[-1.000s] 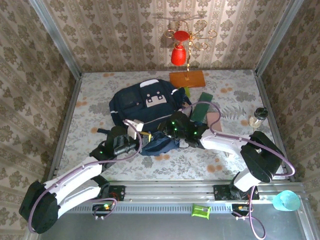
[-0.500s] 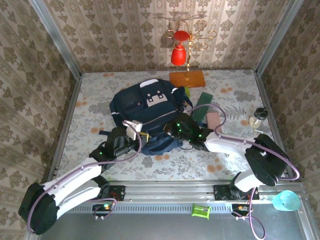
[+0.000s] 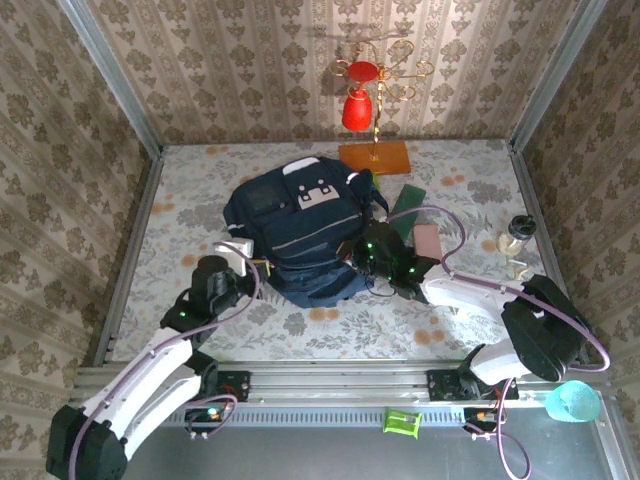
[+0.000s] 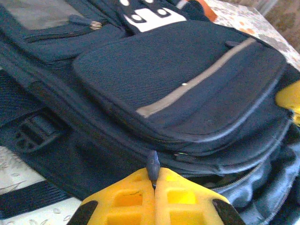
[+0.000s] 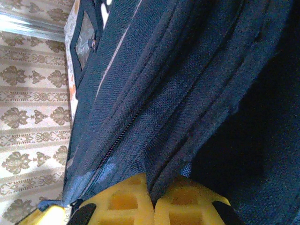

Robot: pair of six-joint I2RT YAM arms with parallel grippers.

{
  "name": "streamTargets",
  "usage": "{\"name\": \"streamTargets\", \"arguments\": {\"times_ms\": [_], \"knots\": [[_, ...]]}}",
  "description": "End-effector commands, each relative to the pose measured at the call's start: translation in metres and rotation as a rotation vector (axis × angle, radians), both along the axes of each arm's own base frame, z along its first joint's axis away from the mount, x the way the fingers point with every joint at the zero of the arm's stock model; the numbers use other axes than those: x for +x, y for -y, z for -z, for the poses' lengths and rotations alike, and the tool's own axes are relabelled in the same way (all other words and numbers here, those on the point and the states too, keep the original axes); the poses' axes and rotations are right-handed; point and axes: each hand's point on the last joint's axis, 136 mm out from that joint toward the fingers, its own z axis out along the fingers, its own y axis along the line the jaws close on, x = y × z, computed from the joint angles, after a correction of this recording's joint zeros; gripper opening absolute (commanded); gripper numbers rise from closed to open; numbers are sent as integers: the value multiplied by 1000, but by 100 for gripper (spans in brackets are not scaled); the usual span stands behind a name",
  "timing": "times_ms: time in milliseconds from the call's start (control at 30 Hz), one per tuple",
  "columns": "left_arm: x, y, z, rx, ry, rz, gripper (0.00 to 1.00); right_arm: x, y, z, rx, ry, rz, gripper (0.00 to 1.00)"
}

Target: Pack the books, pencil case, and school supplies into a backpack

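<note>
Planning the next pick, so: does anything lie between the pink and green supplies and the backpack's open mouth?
Yes: seen from above, the right claw, shut on the backpack edge, lies between the pink piece and dark green piece to the right and the near-side mouth.

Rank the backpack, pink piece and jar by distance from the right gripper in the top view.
1. Backpack, clamped in the right gripper.
2. Pink piece, just to its right.
3. Jar, near the right wall.
</note>
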Motion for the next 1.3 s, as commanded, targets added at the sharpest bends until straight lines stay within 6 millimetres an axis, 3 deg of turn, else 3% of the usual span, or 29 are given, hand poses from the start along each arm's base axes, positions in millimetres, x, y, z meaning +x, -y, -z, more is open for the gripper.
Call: {"name": "streamTargets", "arguments": {"times_ms": [0, 300, 433, 567, 667, 733, 800, 867, 1067, 1267], "knots": [[15, -36, 0, 22, 17, -176, 0, 9, 16, -8, -50, 46, 27, 0], [49, -80, -6, -5, 61, -373, 0, 9, 0, -23, -24, 84, -61, 0], [68, -88, -10, -12, 73, -408, 0, 10, -8, -26, -5, 90, -98, 0], [72, -70, -13, -63, 64, -324, 0, 11, -15, -31, 18, 95, -120, 0], [56, -51, -4, -72, 20, -221, 3, 13, -15, -31, 21, 99, -120, 0], [39, -40, 8, -44, -35, -148, 28, 15, -15, -32, 18, 105, -125, 0], [25, -31, 19, -13, -68, -90, 40, 16, -16, -32, 15, 105, -149, 0], [18, -29, 30, 11, -94, -67, 45, 18, -18, -33, 6, 99, -179, 0], [20, -13, 44, 18, -127, 10, 51, 19, -15, -36, -37, 65, -253, 0], [22, 16, 48, 75, -58, 171, 52, 24, -13, -65, 0, 92, -320, 0]]}}
